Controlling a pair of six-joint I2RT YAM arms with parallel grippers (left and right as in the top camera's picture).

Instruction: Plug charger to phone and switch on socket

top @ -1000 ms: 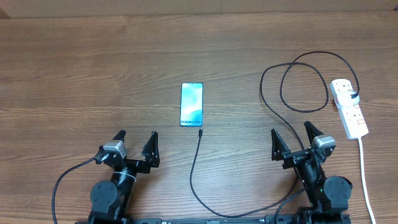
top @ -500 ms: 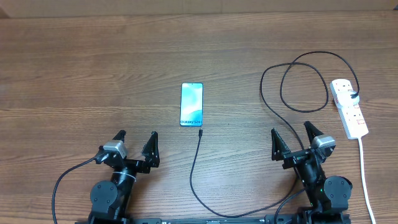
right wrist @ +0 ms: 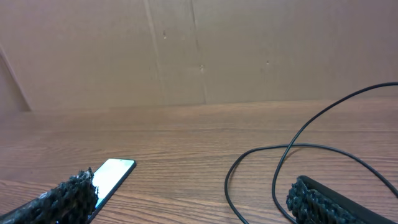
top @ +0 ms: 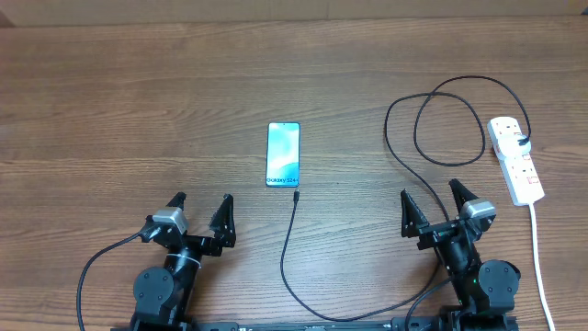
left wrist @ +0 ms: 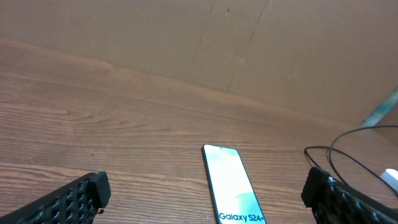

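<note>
I am holding both hands low at the near side of the bench, each spread wide and gripping nothing. My left hand [top: 202, 199] is hovering left of centre and my right hand [top: 430, 190] is hovering right of centre. The phone [top: 283, 154] is lying flat between them and farther out, its screen glowing blue-teal and its "Galaxy" end pointing back toward me. The charger [top: 284, 250] is running as a thin black line from the near edge up the middle of the bench. Its plug tip [top: 296, 197] is resting just beside the phone's near end, apart from it and not plugged in. The rest of the cable is looping in wide curves beyond my right hand and ending at the socket [top: 514, 161]. The socket is lying near the bench's right edge with a black plug sitting in its far end. Its white cord [top: 537, 248] is trailing toward me. I cannot tell how its red switches are set.
</note>
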